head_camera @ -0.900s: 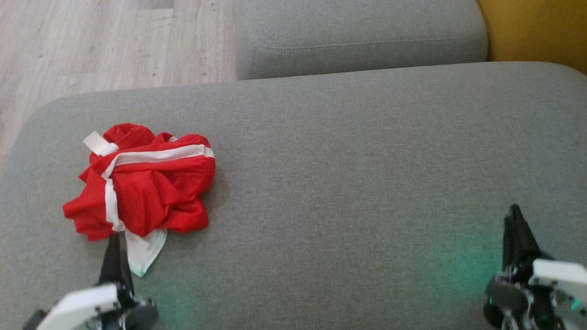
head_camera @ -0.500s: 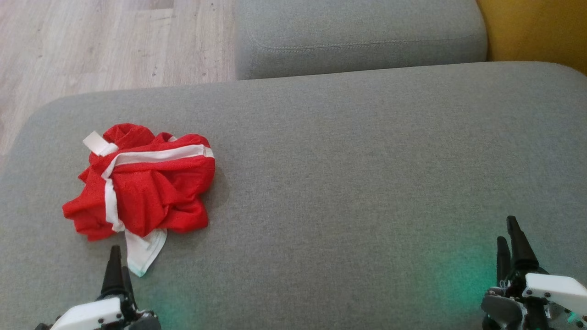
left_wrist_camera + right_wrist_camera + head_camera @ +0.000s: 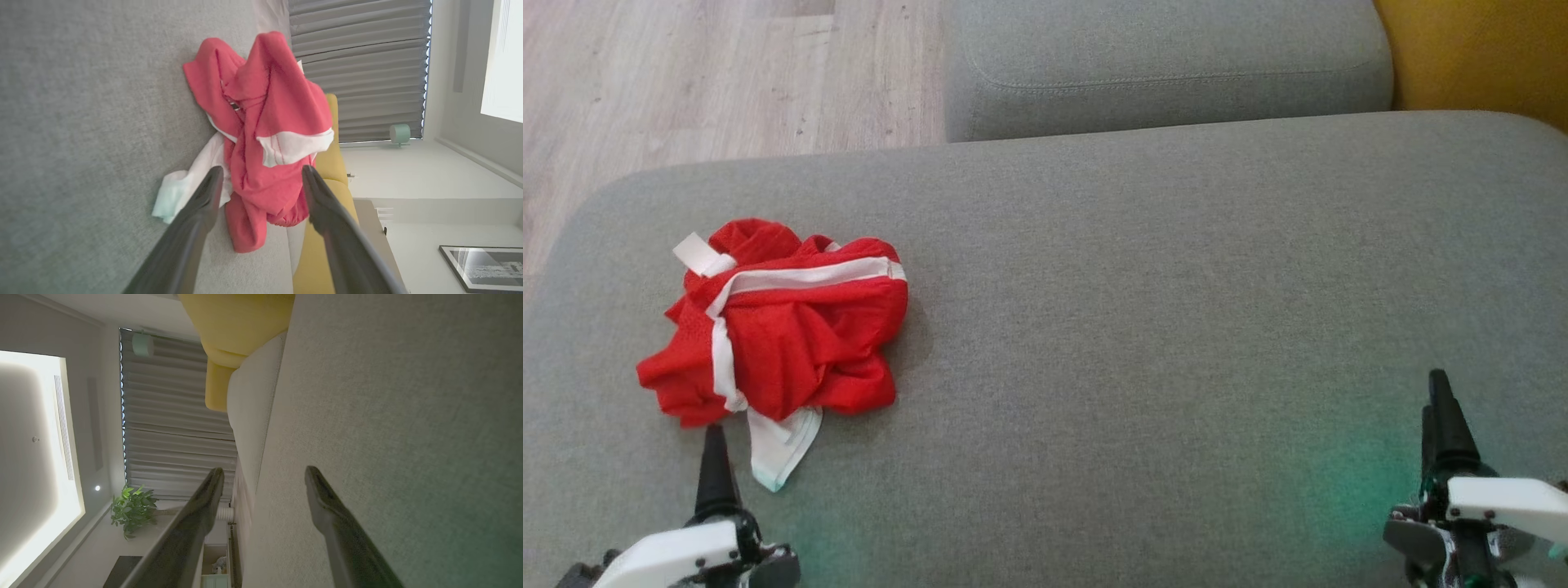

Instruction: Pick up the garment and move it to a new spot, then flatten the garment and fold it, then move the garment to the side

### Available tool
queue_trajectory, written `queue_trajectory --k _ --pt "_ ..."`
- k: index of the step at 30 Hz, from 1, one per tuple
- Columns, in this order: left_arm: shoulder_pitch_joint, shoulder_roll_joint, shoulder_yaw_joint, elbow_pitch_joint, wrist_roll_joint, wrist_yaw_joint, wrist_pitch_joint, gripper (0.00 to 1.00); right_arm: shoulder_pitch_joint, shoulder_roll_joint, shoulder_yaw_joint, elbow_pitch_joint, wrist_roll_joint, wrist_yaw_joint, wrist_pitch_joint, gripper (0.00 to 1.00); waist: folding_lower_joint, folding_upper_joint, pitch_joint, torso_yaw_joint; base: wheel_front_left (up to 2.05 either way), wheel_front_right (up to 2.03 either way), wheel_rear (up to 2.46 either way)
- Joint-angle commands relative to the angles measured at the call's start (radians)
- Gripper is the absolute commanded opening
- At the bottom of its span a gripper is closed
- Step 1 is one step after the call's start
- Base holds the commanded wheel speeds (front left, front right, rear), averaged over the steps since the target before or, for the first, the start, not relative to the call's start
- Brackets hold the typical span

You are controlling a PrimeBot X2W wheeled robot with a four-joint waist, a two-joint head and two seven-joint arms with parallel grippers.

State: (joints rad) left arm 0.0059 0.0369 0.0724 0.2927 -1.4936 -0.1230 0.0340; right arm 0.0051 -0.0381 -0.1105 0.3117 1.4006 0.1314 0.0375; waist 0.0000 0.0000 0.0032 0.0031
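Two grippers, both w/ jaws spread, nothing in them. Left gripper (image 3: 716,437) sits at 7 o'clock of the head view, tips just short of the garment (image 3: 784,335), not touching. Its wrist view has the fingers (image 3: 202,208) framing the red heap. Right gripper (image 3: 1436,392) hangs at 4 o'clock, well apart, over bare sofa cushion (image 3: 1135,327). Garment = crumpled red mesh w/ white trim, at approx 9 o'clock on the cushion, white flap (image 3: 783,449) poking toward 6. Step in hand, prob. the first pick. To do it well, go straight in at 12 from the left gripper. Bite a thick red fold, not the loose flap, so the heap lifts as one. Then carry toward 3 o'clock, where there's room to flatten.
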Motion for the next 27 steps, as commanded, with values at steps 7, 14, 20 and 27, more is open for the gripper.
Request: queue_trajectory --k 7,14,20,27 --pt "-0.052 0.007 0.018 -0.081 0.096 0.011 -0.024 1.00 -0.057 -0.005 0.010 -0.082 -0.152 0.000 -0.026 1.00 0.0000 0.0000 0.002 0.001 0.00 0.00 0.00" --pt "-0.062 0.007 0.008 -0.136 0.191 0.032 -0.044 1.00 -0.058 -0.006 0.035 -0.131 -0.294 0.000 -0.047 1.00 0.0000 0.0000 0.005 0.000 0.00 0.00 0.00" --pt "-0.068 0.008 -0.017 -0.170 0.290 0.064 -0.062 1.00 -0.057 -0.006 0.066 -0.161 -0.398 0.000 -0.064 1.00 0.0000 0.0000 0.008 -0.001 0.00 0.00 0.00" --pt "-0.076 0.008 -0.065 -0.209 0.429 0.073 -0.082 1.00 -0.060 -0.007 0.094 -0.191 -0.540 0.000 -0.085 1.00 0.0000 0.0000 0.014 -0.004 0.00 0.00 0.00"
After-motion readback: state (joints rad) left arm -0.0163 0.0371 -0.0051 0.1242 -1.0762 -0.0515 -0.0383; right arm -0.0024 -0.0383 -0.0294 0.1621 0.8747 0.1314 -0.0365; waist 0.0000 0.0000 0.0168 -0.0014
